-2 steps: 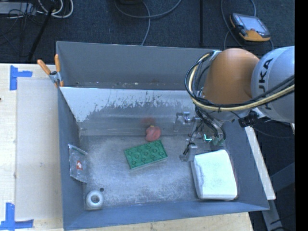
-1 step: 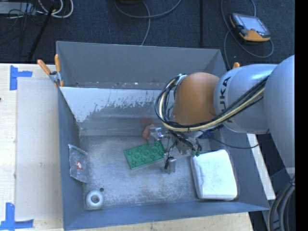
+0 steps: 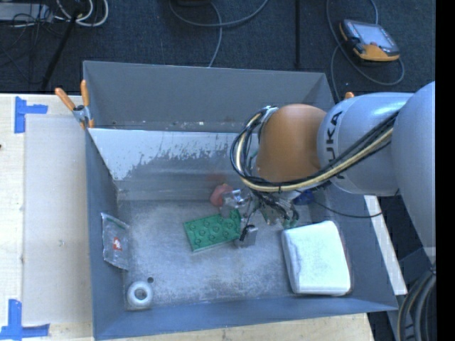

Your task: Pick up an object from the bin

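Gripper (image 3: pixel 245 226) sits low over the right end of a green studded building plate (image 3: pixel 208 233) lying mid-floor in the bin (image 3: pixel 170 158). Whether it is clamped on the plate cannot be told. A white foam block (image 3: pixel 318 259) lies near right, and a pink object (image 3: pixel 220 192) just beyond on the far side.

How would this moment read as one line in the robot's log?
claw: at right end of green studded plate | plate: lying mid-floor of bin | nearby: pink thing, white block
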You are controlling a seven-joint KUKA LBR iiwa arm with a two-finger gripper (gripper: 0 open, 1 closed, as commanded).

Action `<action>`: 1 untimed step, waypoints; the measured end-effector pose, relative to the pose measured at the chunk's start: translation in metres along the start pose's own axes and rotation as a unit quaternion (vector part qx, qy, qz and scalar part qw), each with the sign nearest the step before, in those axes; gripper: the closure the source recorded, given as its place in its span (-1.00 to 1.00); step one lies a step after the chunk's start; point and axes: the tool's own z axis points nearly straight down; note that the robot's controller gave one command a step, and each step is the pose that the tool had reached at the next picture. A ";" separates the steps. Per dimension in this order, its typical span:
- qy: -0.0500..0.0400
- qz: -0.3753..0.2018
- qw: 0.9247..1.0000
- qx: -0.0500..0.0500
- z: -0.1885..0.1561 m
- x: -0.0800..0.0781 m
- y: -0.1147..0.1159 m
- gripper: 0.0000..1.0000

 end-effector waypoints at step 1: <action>-0.001 0.002 1.000 0.001 -0.148 0.032 -0.029 1.00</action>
